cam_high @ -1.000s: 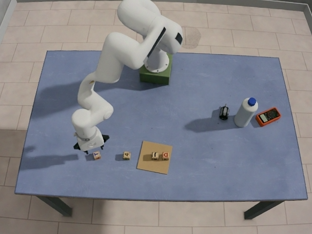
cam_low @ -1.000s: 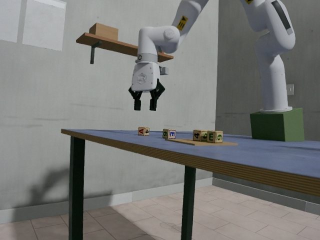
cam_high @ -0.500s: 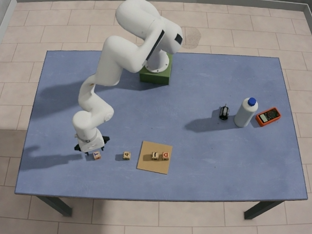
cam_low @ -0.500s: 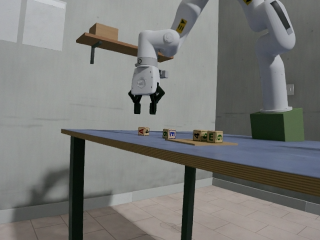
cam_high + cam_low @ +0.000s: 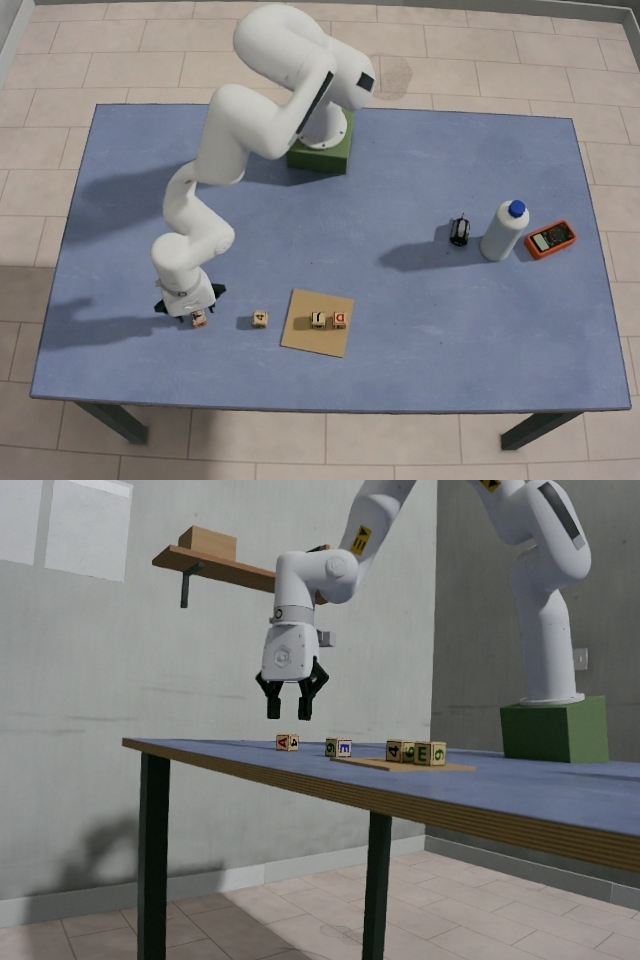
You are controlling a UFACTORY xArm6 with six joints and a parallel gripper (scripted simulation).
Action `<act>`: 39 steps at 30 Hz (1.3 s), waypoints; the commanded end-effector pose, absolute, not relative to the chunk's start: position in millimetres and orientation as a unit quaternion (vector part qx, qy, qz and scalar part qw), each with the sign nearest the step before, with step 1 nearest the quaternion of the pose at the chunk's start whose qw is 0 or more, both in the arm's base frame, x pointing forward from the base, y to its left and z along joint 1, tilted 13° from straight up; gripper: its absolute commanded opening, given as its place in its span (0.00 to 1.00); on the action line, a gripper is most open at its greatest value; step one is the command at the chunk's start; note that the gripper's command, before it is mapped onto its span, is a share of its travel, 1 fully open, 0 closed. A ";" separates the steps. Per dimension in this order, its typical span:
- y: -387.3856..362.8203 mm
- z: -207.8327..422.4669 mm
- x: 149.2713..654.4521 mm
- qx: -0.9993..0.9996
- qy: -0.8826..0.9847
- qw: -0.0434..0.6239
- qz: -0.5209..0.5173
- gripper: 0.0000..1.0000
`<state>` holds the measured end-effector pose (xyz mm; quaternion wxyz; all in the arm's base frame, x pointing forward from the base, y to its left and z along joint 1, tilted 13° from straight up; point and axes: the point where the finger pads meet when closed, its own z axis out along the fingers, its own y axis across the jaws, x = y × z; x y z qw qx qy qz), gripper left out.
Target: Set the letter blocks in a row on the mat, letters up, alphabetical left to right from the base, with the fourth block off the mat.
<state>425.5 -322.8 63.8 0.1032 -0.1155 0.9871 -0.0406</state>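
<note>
A tan mat (image 5: pixel 317 321) lies near the table's front edge. Two blocks stand on it side by side: one with a black letter on top (image 5: pixel 318 319) and one with a red letter on top (image 5: pixel 339 319). A block showing a 4 on top (image 5: pixel 260 318) sits on the table left of the mat. Further left sits a block with a red letter on top (image 5: pixel 199 318). My gripper (image 5: pixel 286 709) hangs straight above this block (image 5: pixel 286 742), clearly off it, fingers pointing down, partly open and empty. From above, the wrist (image 5: pixel 186 299) hides part of the block.
A white bottle with a blue cap (image 5: pixel 504 230), a small black object (image 5: pixel 459 231) and an orange multimeter (image 5: pixel 550 238) stand at the right of the table. The green robot base (image 5: pixel 320 149) is at the back. The table's left edge is near the gripper.
</note>
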 end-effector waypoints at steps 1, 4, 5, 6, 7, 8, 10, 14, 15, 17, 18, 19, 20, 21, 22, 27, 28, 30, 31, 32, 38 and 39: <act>-324.0 60.3 427.7 -0.115 0.987 0.105 -0.042 0.69; -324.2 56.9 428.5 -0.115 0.987 0.105 -0.042 0.69; -324.3 55.9 428.8 -0.115 0.987 0.105 -0.042 0.69; -324.3 55.0 429.0 -0.115 0.987 0.105 -0.042 0.69; -324.4 54.2 429.2 -0.115 0.987 0.105 -0.042 0.69; -324.4 53.5 429.3 -0.115 0.987 0.105 -0.042 0.69; -324.5 52.8 429.5 -0.115 0.987 0.105 -0.042 0.69; -324.6 51.3 429.9 -0.115 0.987 0.105 -0.042 0.69; -324.6 50.9 429.9 -0.115 0.987 0.105 -0.042 0.69; -324.6 50.4 430.1 -0.115 0.987 0.105 -0.042 0.69; -324.7 50.2 430.1 -0.115 0.987 0.105 -0.042 0.69; -324.7 50.1 430.1 -0.115 0.987 0.105 -0.042 0.69; -324.7 50.0 430.1 -0.115 0.987 0.105 -0.042 0.69; -324.7 50.0 430.2 -0.115 0.987 0.105 -0.042 0.69; -324.7 50.0 430.2 -0.115 0.987 0.105 -0.042 0.69; -324.7 50.0 430.2 -0.115 0.987 0.105 -0.042 0.69; -324.7 50.0 430.2 -0.115 0.987 0.105 -0.042 0.69; -324.7 50.0 430.2 -0.115 0.987 0.105 -0.042 0.69; -324.7 49.9 430.2 -0.115 0.987 0.105 -0.042 0.69; -324.7 49.7 430.2 -0.115 0.987 0.105 -0.042 0.69; -325.0 44.2 431.4 -0.115 0.987 0.105 -0.042 0.69; -325.1 42.6 431.8 -0.115 0.987 0.105 -0.042 0.69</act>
